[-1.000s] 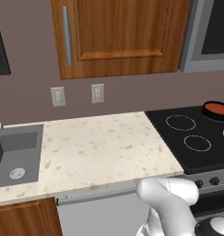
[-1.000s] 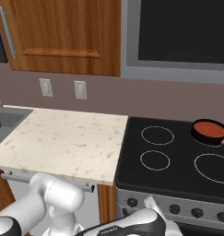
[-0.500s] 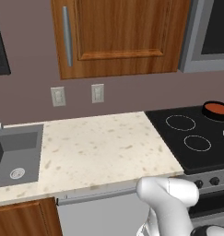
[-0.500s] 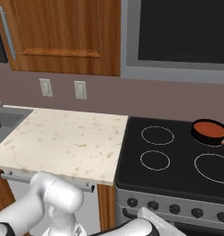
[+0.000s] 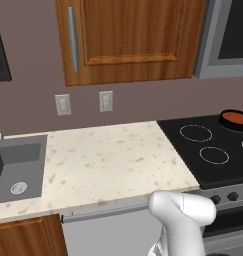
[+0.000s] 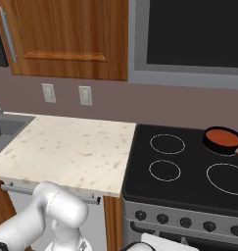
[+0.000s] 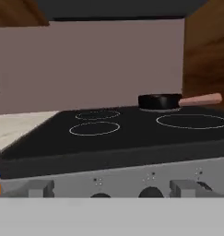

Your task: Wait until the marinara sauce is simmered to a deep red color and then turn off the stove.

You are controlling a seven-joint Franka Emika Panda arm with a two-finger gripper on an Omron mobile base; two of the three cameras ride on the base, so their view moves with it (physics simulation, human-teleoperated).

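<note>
The marinara sauce is an orange-red disc in a small black pan on the stove's back right burner. In the hand view the pan shows from the side, so its wall hides the sauce. The stove has a black glass top with white ring outlines and a grey front with dark knobs. My gripper hangs low in front of that knob row. It is open, its fingertips far apart with nothing between them.
A speckled counter lies left of the stove, with a grey sink at its far left. A microwave and wooden cabinets hang above. The pan's pinkish handle sticks out to the right.
In the right base view the hand has sunk slightly lower in front of the stove. The sauce's colour looks the same.
</note>
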